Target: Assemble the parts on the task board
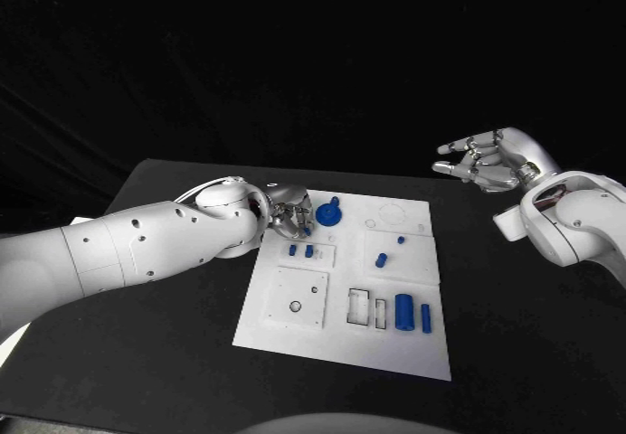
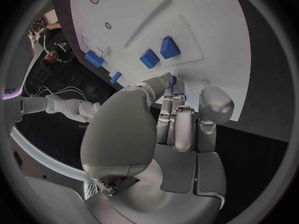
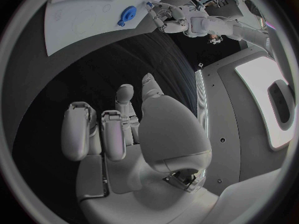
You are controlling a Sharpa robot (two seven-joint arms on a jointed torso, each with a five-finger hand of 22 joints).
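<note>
The left hand's silver fingers (image 2: 176, 115) are curled together with their tips down at the far left corner of the white task board (image 1: 342, 348). A small blue part shows at the tips in the left wrist view, but I cannot tell whether it is gripped. The left hand (image 1: 282, 211) itself is glossy metal, bent down from a smooth white arm (image 1: 124, 249) reaching in across the black counter (image 1: 156, 362). Just beside it on the board lies a round blue disc with a stub handle (image 1: 330, 213). Nearer, two small blue blocks (image 1: 301, 250) sit side by side, and two blue cylinders (image 1: 413, 313) lie in the board's near right area. The right hand (image 1: 488, 158) hangs off beyond the board's far right corner, fingers (image 3: 112, 132) loosely curled on nothing.
</note>
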